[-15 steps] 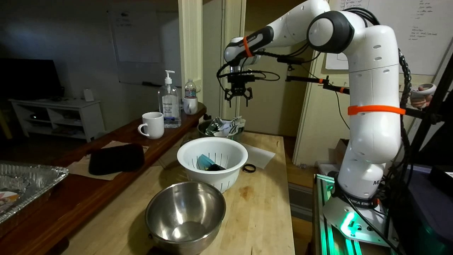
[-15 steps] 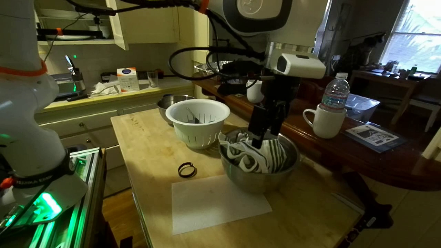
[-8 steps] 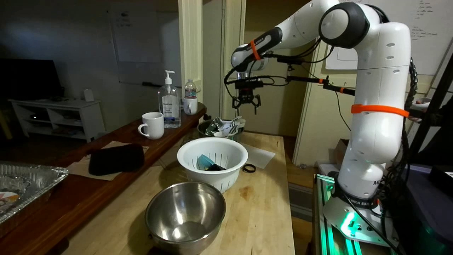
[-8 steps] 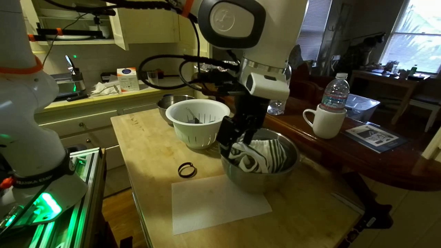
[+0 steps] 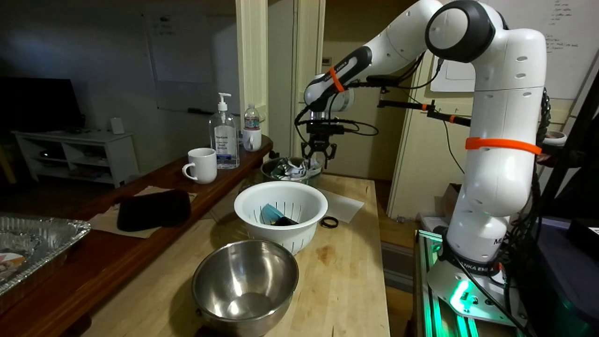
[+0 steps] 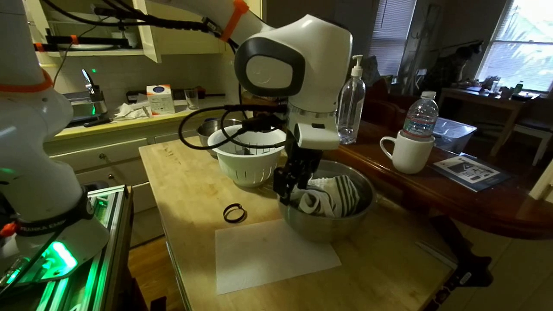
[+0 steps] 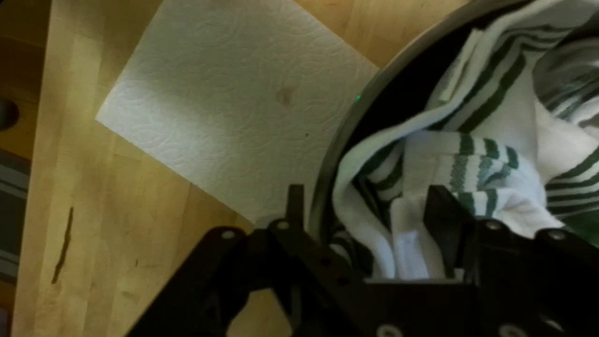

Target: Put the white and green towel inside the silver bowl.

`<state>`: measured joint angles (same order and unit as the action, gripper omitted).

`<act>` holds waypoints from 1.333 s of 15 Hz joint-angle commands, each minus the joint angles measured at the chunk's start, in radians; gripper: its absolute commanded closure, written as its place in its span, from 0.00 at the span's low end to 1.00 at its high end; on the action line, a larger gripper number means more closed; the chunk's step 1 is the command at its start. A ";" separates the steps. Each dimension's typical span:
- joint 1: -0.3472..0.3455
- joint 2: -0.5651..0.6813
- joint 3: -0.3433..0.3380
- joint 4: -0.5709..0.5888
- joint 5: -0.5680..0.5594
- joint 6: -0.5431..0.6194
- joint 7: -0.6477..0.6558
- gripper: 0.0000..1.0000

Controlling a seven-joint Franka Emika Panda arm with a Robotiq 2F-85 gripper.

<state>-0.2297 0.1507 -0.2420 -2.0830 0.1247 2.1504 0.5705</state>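
Our black two-fingered gripper (image 7: 367,199) parted, empty, we judge the green-striped white cloth towel (image 7: 500,126) soft, light, best pinched by a fold.

Colander (image 5: 299,238) obst. btwn towel (image 5: 291,170) & silver bowl (image 5: 224,281)

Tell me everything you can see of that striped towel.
The towel is white with dark green stripes and looks like soft fabric. It lies crumpled inside a metal bowl, its folds overlapping, one curled into a loop. In the wrist view, the end effector stands open over one edge of it; whether they touch is unclear.
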 commanded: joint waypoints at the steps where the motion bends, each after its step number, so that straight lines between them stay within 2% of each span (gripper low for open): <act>1: 0.009 -0.013 0.011 -0.025 0.064 0.080 -0.045 0.48; 3: 0.008 -0.004 0.014 -0.011 0.087 0.095 -0.063 0.50; 4: 0.008 0.005 0.014 -0.007 0.091 0.107 -0.071 0.69; 6: 0.007 0.025 0.010 -0.006 0.080 0.117 -0.086 0.76; 9: 0.005 0.066 0.015 -0.016 0.089 0.163 -0.139 0.99; 16: 0.023 0.164 0.057 -0.007 0.105 0.267 -0.220 0.98; 20: 0.039 0.207 0.067 0.019 0.084 0.245 -0.220 0.98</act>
<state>-0.2049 0.3136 -0.1789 -2.0925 0.1953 2.3923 0.3692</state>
